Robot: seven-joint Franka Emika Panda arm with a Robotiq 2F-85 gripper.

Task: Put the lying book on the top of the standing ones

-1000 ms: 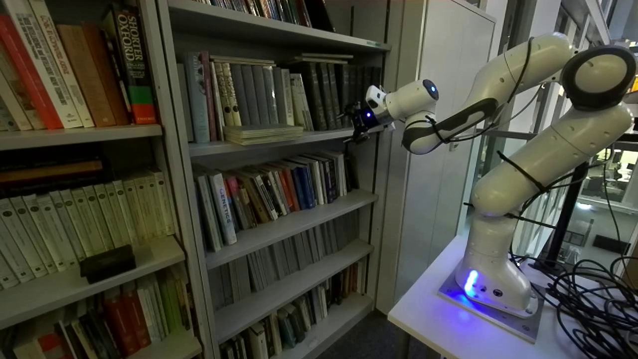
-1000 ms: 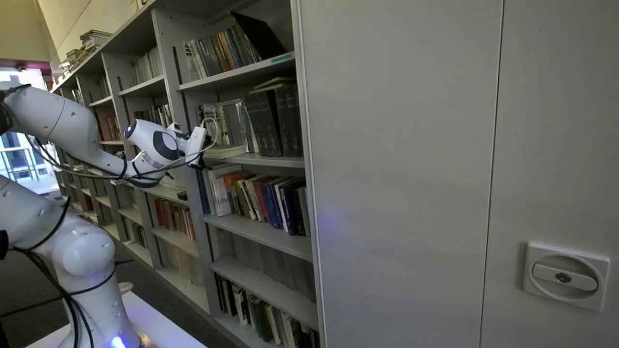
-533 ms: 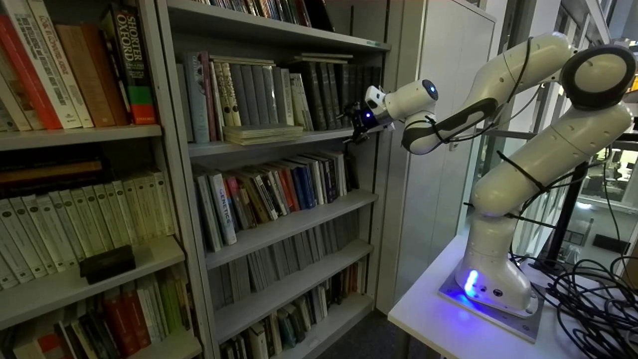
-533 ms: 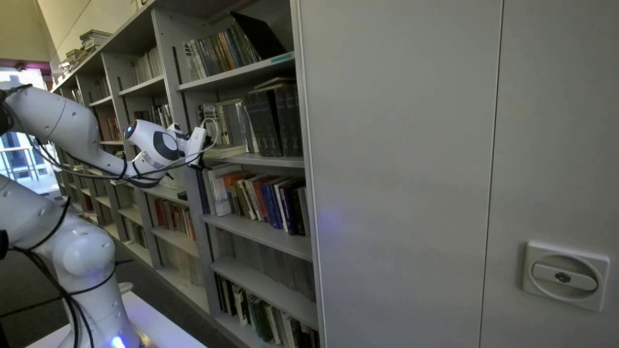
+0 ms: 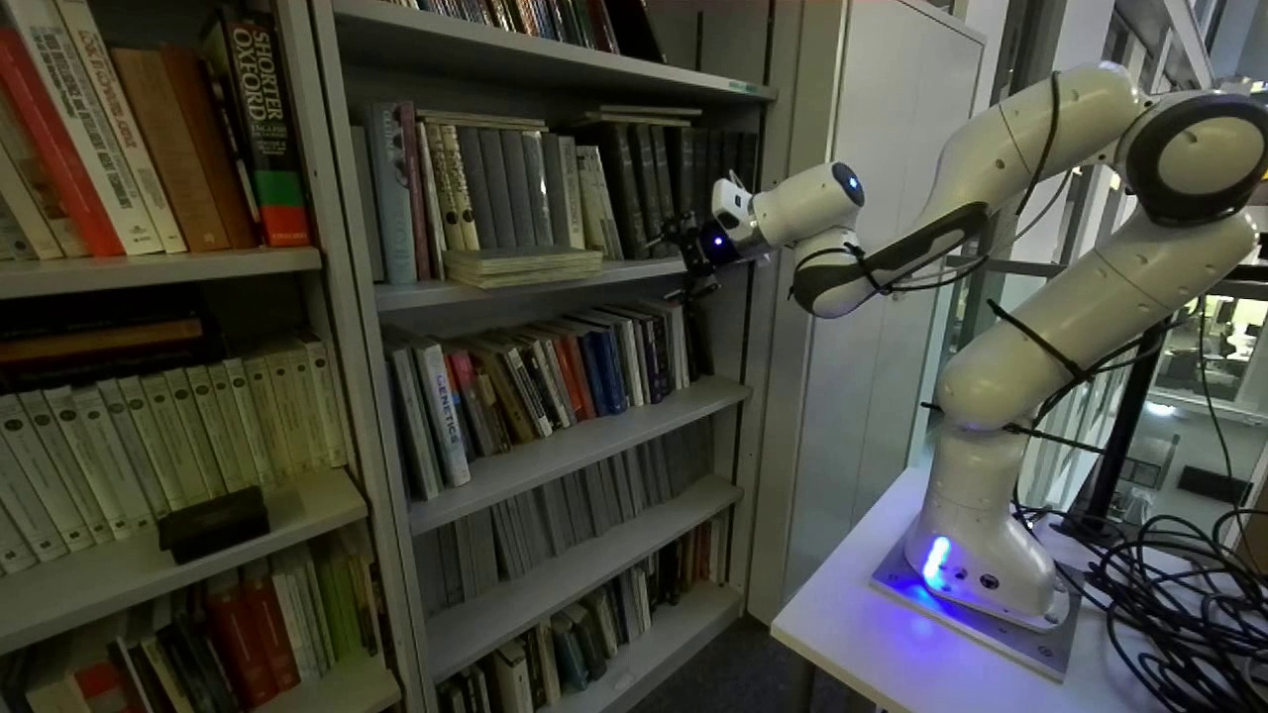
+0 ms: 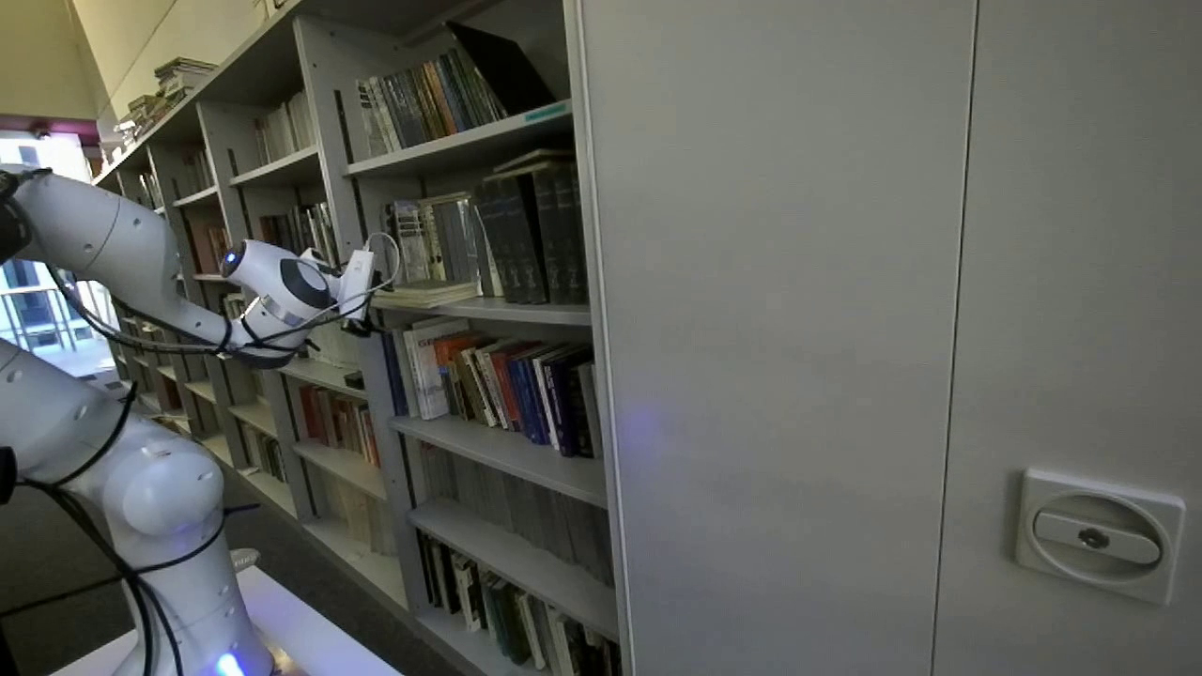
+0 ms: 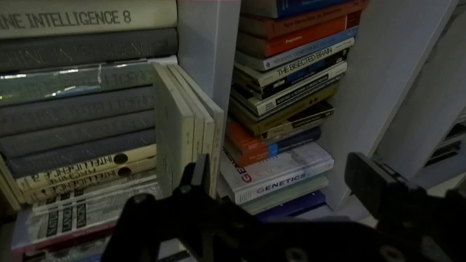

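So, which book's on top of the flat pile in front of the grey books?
The pale lying book whose broad cover faces up, before the grey standing books; the other pale books lie stacked beneath it, showing mostly edges.

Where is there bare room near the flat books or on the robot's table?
The shelf offers only a narrow front strip, beside the flat stack, before the dark standing books. The table is bare between its shelf-side edge and the base plate. Crowded: behind that strip, and beyond the plate, under tangled cables.
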